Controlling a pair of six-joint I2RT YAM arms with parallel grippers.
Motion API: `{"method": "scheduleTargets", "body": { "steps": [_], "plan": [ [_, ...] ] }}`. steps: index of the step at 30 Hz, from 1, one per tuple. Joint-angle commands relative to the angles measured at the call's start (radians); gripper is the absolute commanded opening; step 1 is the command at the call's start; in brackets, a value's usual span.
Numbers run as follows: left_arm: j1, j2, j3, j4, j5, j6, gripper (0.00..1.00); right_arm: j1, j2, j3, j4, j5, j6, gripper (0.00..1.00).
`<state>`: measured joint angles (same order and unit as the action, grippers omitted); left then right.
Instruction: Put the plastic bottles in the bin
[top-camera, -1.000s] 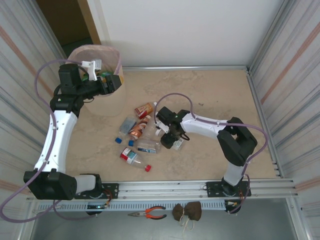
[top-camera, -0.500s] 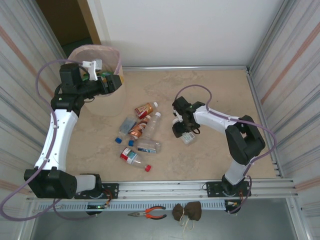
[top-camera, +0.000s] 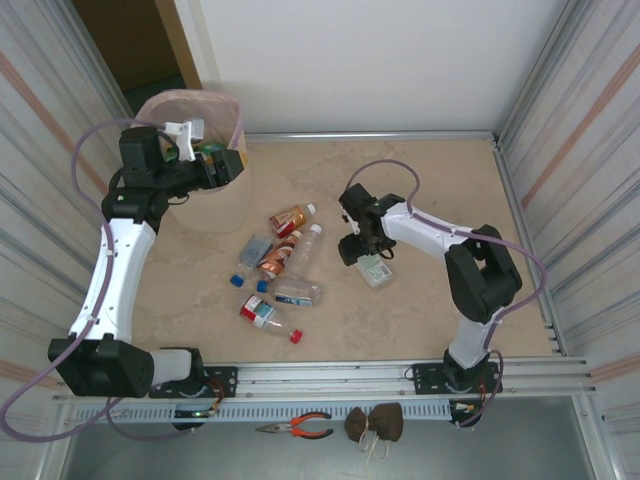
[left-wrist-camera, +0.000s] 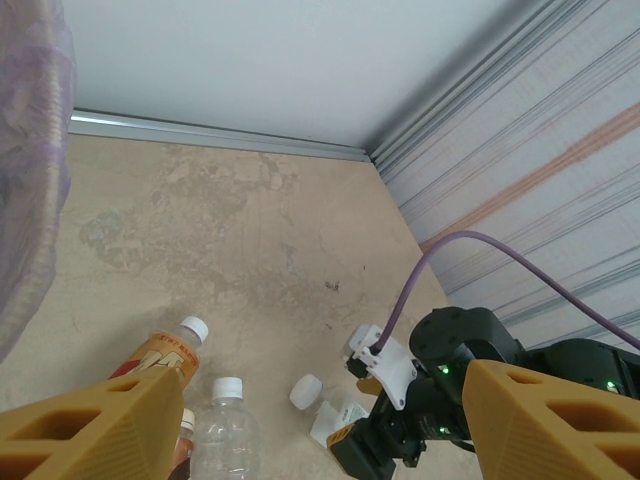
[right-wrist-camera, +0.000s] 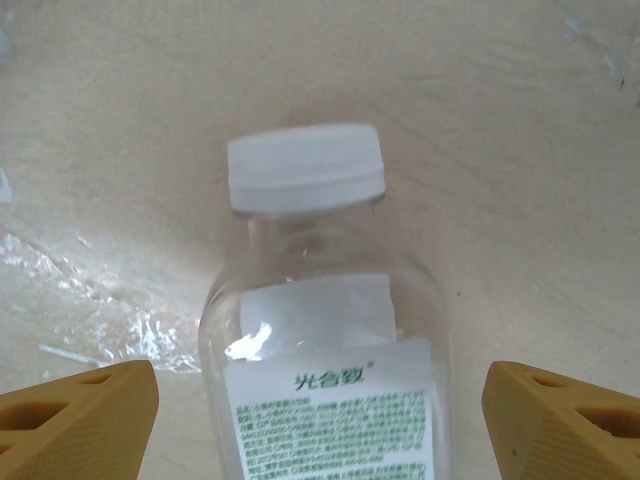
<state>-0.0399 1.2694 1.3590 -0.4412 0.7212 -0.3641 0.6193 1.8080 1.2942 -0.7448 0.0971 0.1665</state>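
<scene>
Plastic bottle (right-wrist-camera: 325, 350): clear, white cap, lying on the table (top-camera: 450, 180) just right of the other bottles (top-camera: 275, 270) and apart from them.
Right fingers (right-wrist-camera: 70, 425): spread wide either side of that bottle, gripping nothing.
Changed: the right arm has swung away from the cluster, its fingers widening on the way.
Left fingers (left-wrist-camera: 90, 430): wide apart, empty, unmoved above the bin (top-camera: 190, 97).
Meaning: probably lining up a fresh grab; several bottles remain outside the bin.
</scene>
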Motion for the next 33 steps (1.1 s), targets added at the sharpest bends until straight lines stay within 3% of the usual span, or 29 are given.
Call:
{"method": "scheduleTargets", "body": {
  "steps": [1,15,19,33],
  "plan": [
    [-0.002,-0.023,0.025,-0.002,0.006,0.006,0.75,-0.011,0.050,0.046,-0.049,0.003,-0.043,0.83],
    [-0.003,-0.025,0.026,0.002,0.010,-0.004,0.74,-0.033,0.140,0.088,-0.063,-0.023,-0.065,0.77],
    [-0.002,-0.023,0.025,0.009,0.012,-0.008,0.75,-0.038,0.134,0.083,-0.064,-0.027,-0.061,0.69],
    [-0.059,-0.003,0.008,0.069,0.007,-0.018,0.74,-0.075,-0.071,0.104,-0.031,-0.076,0.047,0.66]
  ]
}}
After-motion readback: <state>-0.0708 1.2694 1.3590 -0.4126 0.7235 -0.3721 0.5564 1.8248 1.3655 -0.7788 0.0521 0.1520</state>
